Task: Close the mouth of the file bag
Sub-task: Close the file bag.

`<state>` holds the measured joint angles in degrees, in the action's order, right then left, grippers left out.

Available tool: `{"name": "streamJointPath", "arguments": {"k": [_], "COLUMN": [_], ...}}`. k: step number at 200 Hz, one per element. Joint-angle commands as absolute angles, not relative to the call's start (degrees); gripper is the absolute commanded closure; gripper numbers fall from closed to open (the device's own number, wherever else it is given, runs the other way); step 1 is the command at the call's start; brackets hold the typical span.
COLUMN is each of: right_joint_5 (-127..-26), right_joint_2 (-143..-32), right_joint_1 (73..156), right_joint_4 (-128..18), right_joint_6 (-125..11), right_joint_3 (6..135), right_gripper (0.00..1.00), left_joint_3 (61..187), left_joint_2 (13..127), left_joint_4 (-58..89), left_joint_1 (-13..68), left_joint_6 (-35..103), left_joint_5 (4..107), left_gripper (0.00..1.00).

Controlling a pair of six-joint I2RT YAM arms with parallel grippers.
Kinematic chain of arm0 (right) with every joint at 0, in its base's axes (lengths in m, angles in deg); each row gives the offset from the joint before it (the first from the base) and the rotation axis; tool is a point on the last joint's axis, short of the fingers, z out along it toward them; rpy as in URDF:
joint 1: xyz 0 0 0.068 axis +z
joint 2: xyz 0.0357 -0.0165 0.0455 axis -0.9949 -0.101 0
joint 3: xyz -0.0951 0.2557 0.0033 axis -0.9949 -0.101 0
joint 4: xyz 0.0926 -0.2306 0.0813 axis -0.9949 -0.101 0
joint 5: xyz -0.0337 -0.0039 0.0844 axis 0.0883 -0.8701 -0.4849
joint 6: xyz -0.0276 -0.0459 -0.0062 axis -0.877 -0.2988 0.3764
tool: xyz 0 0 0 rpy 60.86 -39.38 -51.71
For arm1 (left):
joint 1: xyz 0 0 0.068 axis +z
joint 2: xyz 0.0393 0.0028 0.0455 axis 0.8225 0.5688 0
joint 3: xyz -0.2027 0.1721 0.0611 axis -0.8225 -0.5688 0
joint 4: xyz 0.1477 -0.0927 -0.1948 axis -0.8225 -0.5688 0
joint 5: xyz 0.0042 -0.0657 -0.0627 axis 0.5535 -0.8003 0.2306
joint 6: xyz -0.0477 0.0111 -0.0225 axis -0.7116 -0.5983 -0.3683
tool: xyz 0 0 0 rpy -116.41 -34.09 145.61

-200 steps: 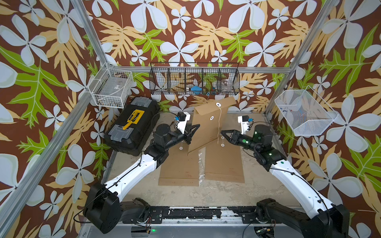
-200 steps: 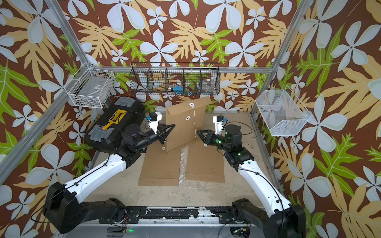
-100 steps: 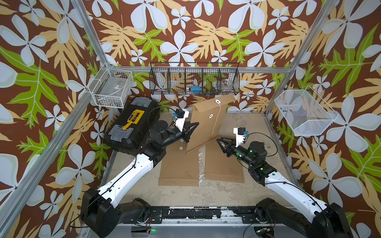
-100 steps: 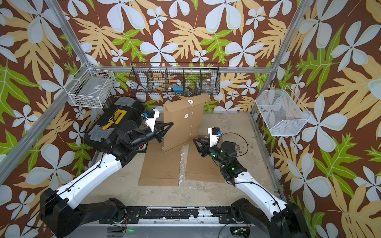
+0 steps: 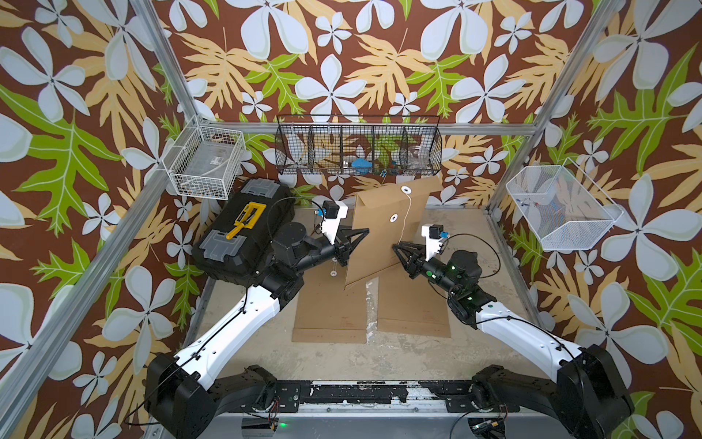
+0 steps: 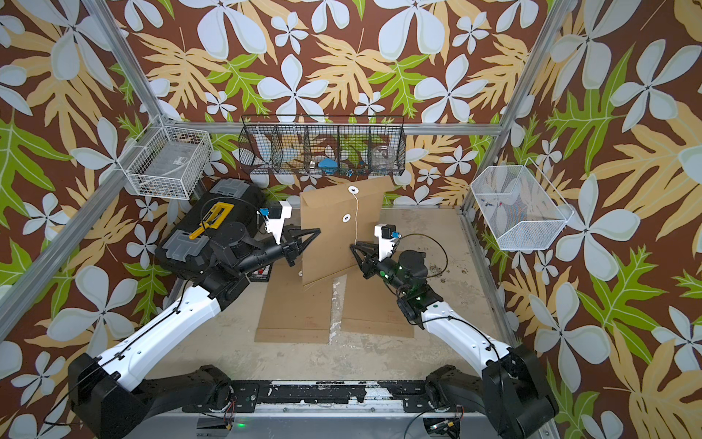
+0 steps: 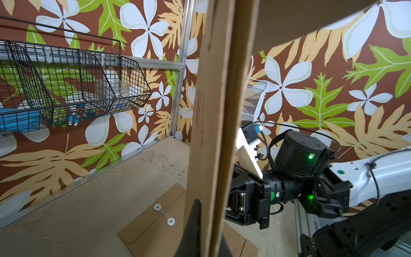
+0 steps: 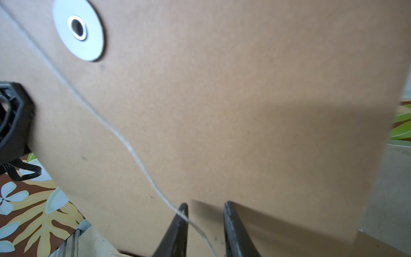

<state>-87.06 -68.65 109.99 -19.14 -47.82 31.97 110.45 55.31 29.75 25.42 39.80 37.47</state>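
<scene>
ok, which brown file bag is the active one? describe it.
Below the black wire basket on the back wall is a brown paper file bag. Unlike the two brown bags flat on the table, it is held upright, a white string hanging from its top disc.

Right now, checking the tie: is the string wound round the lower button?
No, the string hangs loose from the upper button, passing beside the lower button without wrapping it.

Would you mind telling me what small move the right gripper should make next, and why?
Probably close the right gripper on the string: its jaws stand apart with the string running between them, while the left gripper holds the file bag upright by its edge. The string is not yet wound round the lower button.
</scene>
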Motion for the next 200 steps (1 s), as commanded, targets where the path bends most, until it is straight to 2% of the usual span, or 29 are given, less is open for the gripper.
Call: {"name": "streamJointPath", "arguments": {"k": [1, 60, 137, 200], "right_joint_5": [-87.60, -86.02, -76.59, -73.53], "right_joint_2": [-69.05, -67.83, -68.11, -72.87], "right_joint_1": [110.37, 111.81, 124.39, 129.91], "right_joint_4": [-15.98, -17.78, -34.11, -42.45], "right_joint_6": [-47.13, -47.84, -56.38, -58.54], "right_joint_3": [32.49, 32.02, 37.56, 43.21], "right_gripper": [0.81, 1.00, 1.00, 1.00], "left_joint_3": [111.20, 111.87, 113.04, 114.48], "left_joint_2": [54.84, 54.95, 55.57, 55.56], "left_joint_4": [30.68, 30.21, 29.31, 28.57], "left_joint_1": [25.54, 25.54, 25.54, 25.54], "left_joint_6": [39.27, 38.10, 37.94, 38.00], "left_joint_5": [36.46, 38.59, 38.16, 36.79], "left_gripper": [1.00, 1.00, 1.00, 1.00]}}
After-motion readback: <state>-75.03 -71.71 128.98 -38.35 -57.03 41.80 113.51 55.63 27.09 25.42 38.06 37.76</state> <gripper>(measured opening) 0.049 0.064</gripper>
